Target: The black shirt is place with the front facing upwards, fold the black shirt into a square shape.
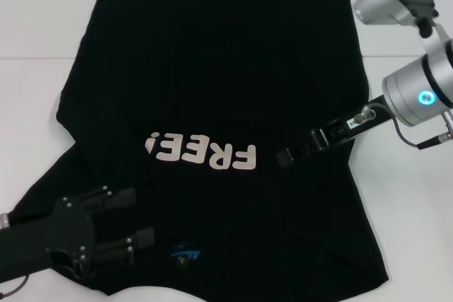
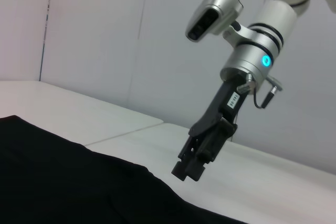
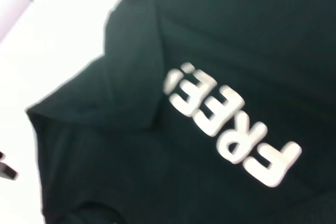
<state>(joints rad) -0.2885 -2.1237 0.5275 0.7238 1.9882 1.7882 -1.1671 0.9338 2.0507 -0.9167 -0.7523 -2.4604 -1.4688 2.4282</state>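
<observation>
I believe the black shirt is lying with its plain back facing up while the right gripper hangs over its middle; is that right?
Not quite. The black shirt lies front up: the white letters "FREE!" show on the chest in the head view and again in the right wrist view. The rest holds: the right gripper hangs over the shirt's middle, just beside the lettering.

L gripper (image 1: 138,218) is held low at near-left, jaws parted. R gripper (image 1: 286,156) is reached in from the right, angled down, jaws half open.

Probably a lab, white table (image 1: 42,19), bare grey wall (image 2: 105,40)
</observation>
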